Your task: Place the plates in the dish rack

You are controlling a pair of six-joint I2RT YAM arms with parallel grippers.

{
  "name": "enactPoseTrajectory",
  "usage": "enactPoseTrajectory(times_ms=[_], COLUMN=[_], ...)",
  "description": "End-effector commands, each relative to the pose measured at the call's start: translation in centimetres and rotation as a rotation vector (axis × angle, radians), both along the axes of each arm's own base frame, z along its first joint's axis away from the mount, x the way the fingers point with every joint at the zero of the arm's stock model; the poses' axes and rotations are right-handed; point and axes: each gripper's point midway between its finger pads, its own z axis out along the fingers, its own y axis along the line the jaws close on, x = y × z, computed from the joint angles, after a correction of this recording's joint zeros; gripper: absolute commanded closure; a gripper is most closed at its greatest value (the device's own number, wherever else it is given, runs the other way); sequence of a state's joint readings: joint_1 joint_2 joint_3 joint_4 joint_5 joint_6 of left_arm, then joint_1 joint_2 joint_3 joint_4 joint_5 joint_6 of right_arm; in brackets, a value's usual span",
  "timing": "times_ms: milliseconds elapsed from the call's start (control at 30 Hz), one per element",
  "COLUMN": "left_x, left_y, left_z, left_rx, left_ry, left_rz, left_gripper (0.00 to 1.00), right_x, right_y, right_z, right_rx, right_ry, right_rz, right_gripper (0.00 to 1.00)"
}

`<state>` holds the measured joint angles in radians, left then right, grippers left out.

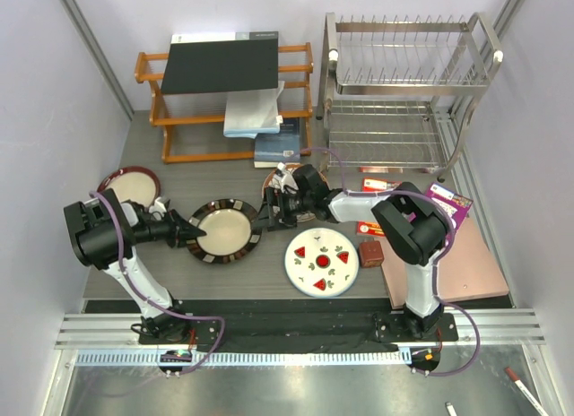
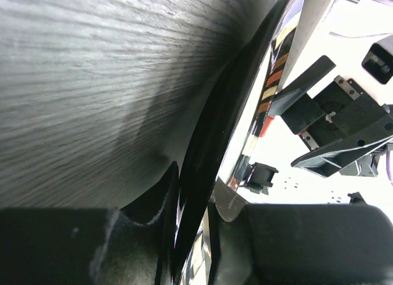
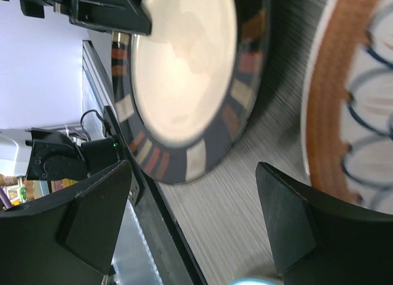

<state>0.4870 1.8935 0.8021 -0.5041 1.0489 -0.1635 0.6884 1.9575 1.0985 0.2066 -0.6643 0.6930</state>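
The dark-rimmed plate with the beige centre (image 1: 224, 229) lies left of centre on the table. My left gripper (image 1: 190, 226) is shut on its left rim; in the left wrist view the dark rim (image 2: 215, 125) runs between the closed fingers of the gripper (image 2: 193, 196). My right gripper (image 1: 269, 210) is open just off that plate's right edge (image 3: 184, 70), with bare table between its jaws (image 3: 193, 223). The brown petal plate (image 3: 356, 113) lies beside it, mostly hidden under the arm in the top view. The watermelon plate (image 1: 321, 261) and the maroon-rimmed plate (image 1: 128, 185) lie flat. The dish rack (image 1: 404, 84) stands at the back right.
An orange wooden shelf (image 1: 224, 102) with a dark board and books stands at the back left. A small brown cube (image 1: 369, 253), a red picture card (image 1: 366, 228) and a pinkish board (image 1: 448, 264) lie at the right. Walls close in on both sides.
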Motion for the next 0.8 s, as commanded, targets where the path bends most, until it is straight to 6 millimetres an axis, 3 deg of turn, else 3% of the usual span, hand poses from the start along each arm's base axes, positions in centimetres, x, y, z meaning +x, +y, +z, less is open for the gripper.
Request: enactPoseTrajectory(times_ms=[0, 233, 367, 533, 600, 767], left_x=[-0.1, -0.2, -0.7, -1.0, -0.9, -0.8], left_y=[1.1, -0.5, -2.2, -3.5, -3.4, -3.4], left_z=[-0.3, 0.3, 0.4, 1.0, 1.1, 1.7], left_rx=[-0.018, -0.061, -0.078, -0.065, -0.054, -0.039], left_ry=[0.056, 0.010, -0.004, -0.029, -0.037, -0.065], left_rz=[0.052, 0.009, -0.037, -0.087, -0.085, -0.087], left_gripper=[1.00, 1.00, 1.00, 0.99, 0.98, 0.96], right_x=[0.9, 0.3, -0.1, -0.4, -0.2, -0.5], right_y=[1.9, 3.3, 4.2, 5.9, 5.9, 5.1], right_z=[-1.4, -3.3, -3.1, -1.0, 0.1, 0.4], right_rx=[-0.011, 0.010, 0.050, 0.121, 0.136, 0.095], right_ry=[0.011, 0.102, 0.142, 0.116, 0.095, 0.058], right_rz=[-0.025, -0.002, -0.001, 0.017, 0.011, 0.018], right_gripper=[0.11, 0.11, 0.11, 0.17, 0.22, 0.28])
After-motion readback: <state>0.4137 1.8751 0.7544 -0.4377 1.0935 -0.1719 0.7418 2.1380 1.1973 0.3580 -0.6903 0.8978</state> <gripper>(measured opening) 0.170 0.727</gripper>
